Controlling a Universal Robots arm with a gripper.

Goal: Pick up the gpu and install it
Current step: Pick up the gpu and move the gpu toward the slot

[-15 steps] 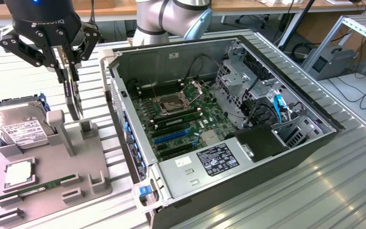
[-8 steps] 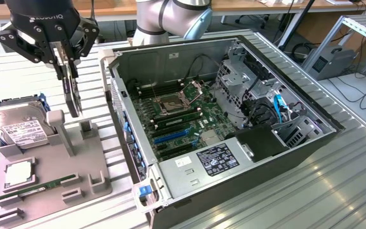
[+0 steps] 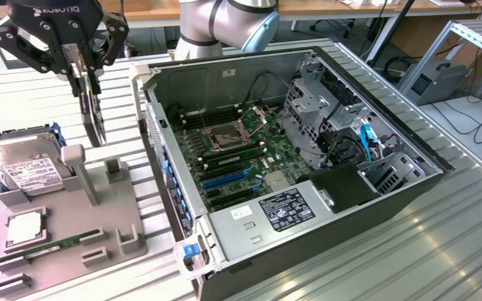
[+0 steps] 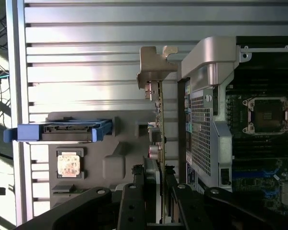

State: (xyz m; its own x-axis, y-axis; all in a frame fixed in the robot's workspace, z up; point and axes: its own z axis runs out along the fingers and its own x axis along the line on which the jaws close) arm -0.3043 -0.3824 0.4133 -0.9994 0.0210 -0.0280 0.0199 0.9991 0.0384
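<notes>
The hand [image 3: 80, 72] pinches the gpu [image 3: 93, 119] by its upper edge. The card hangs upright and edge-on, clear of the grey tray [image 3: 57, 244] below it and to the exterior view's left of the open computer case [image 3: 250, 232]. From the wrist it is a thin green board with a silver bracket [image 4: 153, 62] at its far end. The surface [image 3: 442, 251] is ribbed metal slats. A hard drive [image 3: 25, 164] stands upright in the tray. Beyond are desks, cables and a metal frame.

Bright even light, faint metallic glare
</notes>
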